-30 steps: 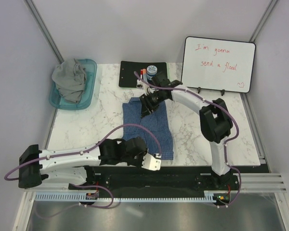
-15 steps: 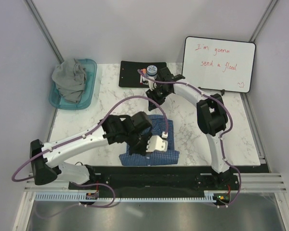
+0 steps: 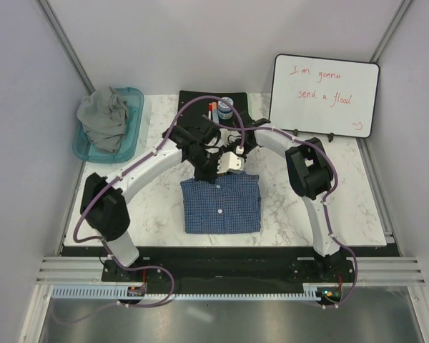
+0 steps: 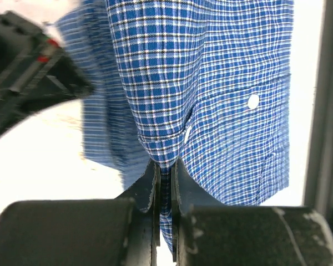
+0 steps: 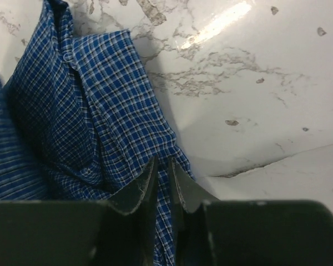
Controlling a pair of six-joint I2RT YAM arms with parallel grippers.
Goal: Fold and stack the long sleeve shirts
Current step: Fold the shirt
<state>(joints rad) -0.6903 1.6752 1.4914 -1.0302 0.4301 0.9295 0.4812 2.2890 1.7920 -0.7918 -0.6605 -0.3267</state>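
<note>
The checked shirt (image 3: 222, 207) lies in the middle of the surface (image 3: 279, 200). It is folded into a neat flat block with its buttons facing up. Both arms reach over to its far edge. The left fingers (image 4: 151, 183) are pinched tight on a fold of the checked cloth. The right fingers (image 5: 147, 177) are pinched tight on the cloth too, close to the collar as far as I can tell.

I think this shirt is almost done. The big folds are made. What is left is to let go and maybe smooth the far edge, which looks a bit bunched up close.

The grey shirt (image 3: 106, 118) is not folded at all. It sits in a crumpled heap in the tub (image 3: 134, 128), well apart from the checked one, at the far left corner. It has to come out, be laid flat, folded and stacked with the other. I'd say the job is about half done.
</note>
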